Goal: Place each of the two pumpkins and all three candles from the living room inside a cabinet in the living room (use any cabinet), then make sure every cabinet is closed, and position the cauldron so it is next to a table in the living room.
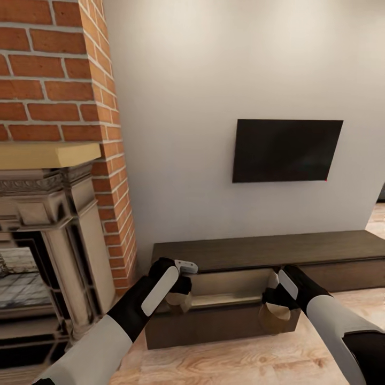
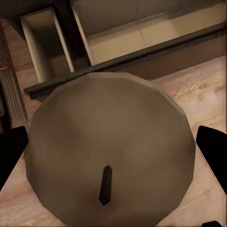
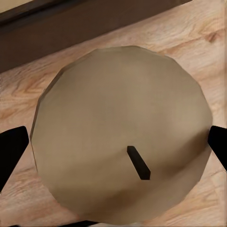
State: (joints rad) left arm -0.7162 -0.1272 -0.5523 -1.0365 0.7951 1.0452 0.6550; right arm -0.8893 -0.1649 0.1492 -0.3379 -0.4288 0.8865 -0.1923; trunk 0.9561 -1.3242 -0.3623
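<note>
1. Living room, TV wall: a candle is held in each end effector in front of the cabinet (image 1: 267,256), whose left drawer (image 1: 230,299) is pulled open beside the brick fireplace (image 1: 64,160).

2. Left end effector (image 1: 179,297) is pinched on the left candle (image 2: 111,149), fingers (image 2: 12,153) pressed against both sides of the wax; in the head view the candle is seen at the drawer's front-left corner, approx. over its rim.

3. Right end effector (image 1: 275,305) is clamped on the right candle (image 3: 123,137), wick up; in the head view it is placed in front of the drawer's right front, over the wood floor (image 1: 224,363), not yet above the opening.

4. Progress, as judged: two of three candles are in hand but not yet stowed. Third candle, both pumpkins and cauldron are not accounted for. Drawer closing and cauldron placement are left, so the task is judged well short of halfway.

5. Containers: in the left wrist view the drawer's pale interior is seen as a wide compartment (image 2: 156,33) and a narrow one (image 2: 45,45), separated by a divider; no items are seen in the visible parts. Drawer front is dark brown, no handle.

6. Wall-mounted TV (image 1: 287,149) is seen above the cabinet top, which carries nothing visible.
</note>
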